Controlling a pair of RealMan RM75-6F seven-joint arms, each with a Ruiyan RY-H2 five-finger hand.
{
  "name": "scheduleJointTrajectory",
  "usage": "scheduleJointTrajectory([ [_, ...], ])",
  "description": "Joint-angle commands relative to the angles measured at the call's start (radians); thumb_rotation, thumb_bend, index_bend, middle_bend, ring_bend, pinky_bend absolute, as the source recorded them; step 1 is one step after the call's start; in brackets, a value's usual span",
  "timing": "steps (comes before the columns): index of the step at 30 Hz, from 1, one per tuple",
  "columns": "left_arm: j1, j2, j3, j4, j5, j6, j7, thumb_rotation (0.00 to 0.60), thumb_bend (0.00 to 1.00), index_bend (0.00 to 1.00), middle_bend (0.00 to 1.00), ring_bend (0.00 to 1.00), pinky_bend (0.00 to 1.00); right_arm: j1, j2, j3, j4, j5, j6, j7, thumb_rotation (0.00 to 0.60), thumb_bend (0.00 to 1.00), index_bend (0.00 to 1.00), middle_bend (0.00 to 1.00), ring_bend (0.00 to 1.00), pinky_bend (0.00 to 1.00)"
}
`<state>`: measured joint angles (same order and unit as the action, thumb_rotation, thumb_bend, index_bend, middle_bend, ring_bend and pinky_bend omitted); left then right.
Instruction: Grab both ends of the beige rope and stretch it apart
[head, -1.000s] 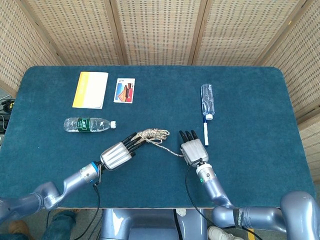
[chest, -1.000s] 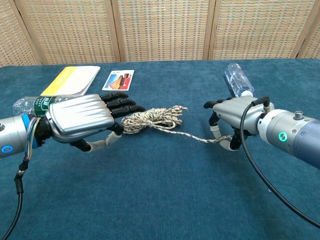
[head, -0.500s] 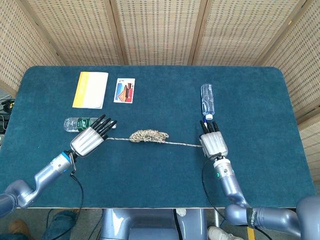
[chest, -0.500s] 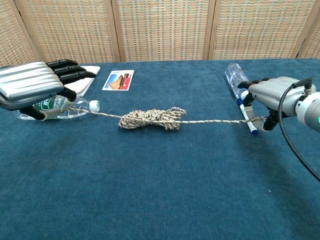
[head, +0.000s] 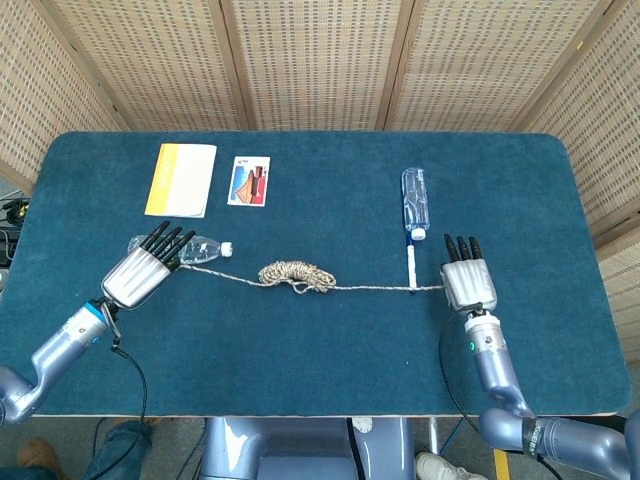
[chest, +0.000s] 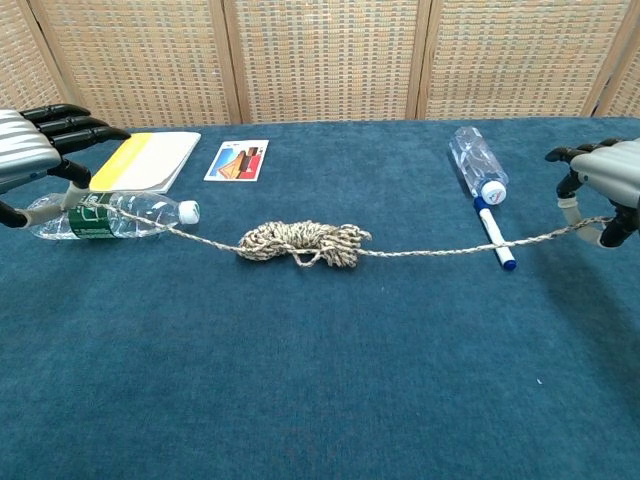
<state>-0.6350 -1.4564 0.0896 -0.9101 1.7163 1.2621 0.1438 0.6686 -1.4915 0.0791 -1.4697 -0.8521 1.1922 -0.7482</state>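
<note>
The beige rope (head: 297, 275) lies across the middle of the blue table, still coiled in a loose bundle (chest: 300, 243) at its centre. A single strand runs out to each side. My left hand (head: 140, 272) pinches the left end beside a green-labelled bottle and shows at the left edge in the chest view (chest: 35, 150). My right hand (head: 468, 285) holds the right end, pinched between thumb and finger. The right strand passes over a white pen (head: 411, 265).
A green-labelled water bottle (chest: 110, 215) lies under the left strand. A clear bottle (head: 416, 200) lies behind the pen (chest: 495, 240). A yellow booklet (head: 181, 178) and a picture card (head: 249, 181) sit at the back left. Wicker screens stand behind the table.
Both hands have moved outward, left hand leftward and right hand rightward, each drawing a strand from the bundle. The rope has lengthened and the bundle has shrunk.
</note>
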Motion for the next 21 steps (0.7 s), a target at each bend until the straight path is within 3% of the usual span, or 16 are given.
scheduleJointTrajectory([
  [1,0.008,-0.006,0.002,0.010,0.001,0.006,-0.011,0.600,0.50,0.74,0.00,0.00,0.00,-0.007,0.004,0.000,0.001,-0.006,-0.003,0.004,0.600,0.46,0.69,0.00,0.00,0.00],
  [9,0.018,-0.022,0.001,0.015,0.009,0.020,-0.013,0.600,0.50,0.74,0.00,0.00,0.00,-0.023,0.003,0.002,-0.004,-0.029,0.000,0.007,0.600,0.46,0.69,0.00,0.00,0.00],
  [11,0.025,-0.019,-0.005,0.002,-0.002,0.025,-0.024,0.600,0.50,0.67,0.00,0.00,0.00,-0.028,0.004,0.004,-0.010,-0.036,0.003,0.011,0.600,0.46,0.69,0.00,0.00,0.00],
  [12,0.032,-0.014,-0.010,-0.011,-0.014,0.025,-0.034,0.600,0.44,0.52,0.00,0.00,0.00,-0.032,0.006,0.003,-0.016,-0.044,0.006,0.018,0.600,0.45,0.67,0.00,0.00,0.00],
  [13,0.042,-0.003,-0.018,-0.040,-0.033,0.022,-0.047,0.600,0.33,0.30,0.00,0.00,0.00,-0.038,0.013,0.000,-0.024,-0.056,0.008,0.028,0.600,0.38,0.57,0.00,0.00,0.00],
  [14,0.050,0.010,-0.024,-0.070,-0.048,0.022,-0.058,0.600,0.23,0.18,0.00,0.00,0.00,-0.044,0.021,-0.003,-0.035,-0.067,0.010,0.038,0.600,0.31,0.48,0.00,0.00,0.00],
  [15,0.056,0.023,-0.029,-0.099,-0.059,0.022,-0.059,0.600,0.10,0.04,0.00,0.00,0.00,-0.049,0.029,-0.004,-0.045,-0.077,0.013,0.048,0.600,0.18,0.30,0.00,0.00,0.00],
  [16,0.067,0.040,-0.042,-0.138,-0.079,0.032,-0.068,0.600,0.03,0.00,0.00,0.00,0.00,-0.057,0.038,-0.001,-0.061,-0.095,0.023,0.071,0.600,0.06,0.15,0.00,0.00,0.00],
  [18,0.084,0.077,-0.057,-0.213,-0.104,0.048,-0.071,0.600,0.00,0.00,0.00,0.00,0.00,-0.073,0.059,-0.009,-0.078,-0.148,0.044,0.110,0.600,0.00,0.03,0.00,0.00,0.00],
  [21,0.136,0.160,-0.096,-0.377,-0.165,0.112,-0.071,0.600,0.00,0.00,0.00,0.00,0.00,-0.106,0.102,-0.043,-0.065,-0.324,0.132,0.178,0.600,0.00,0.00,0.00,0.00,0.00],
])
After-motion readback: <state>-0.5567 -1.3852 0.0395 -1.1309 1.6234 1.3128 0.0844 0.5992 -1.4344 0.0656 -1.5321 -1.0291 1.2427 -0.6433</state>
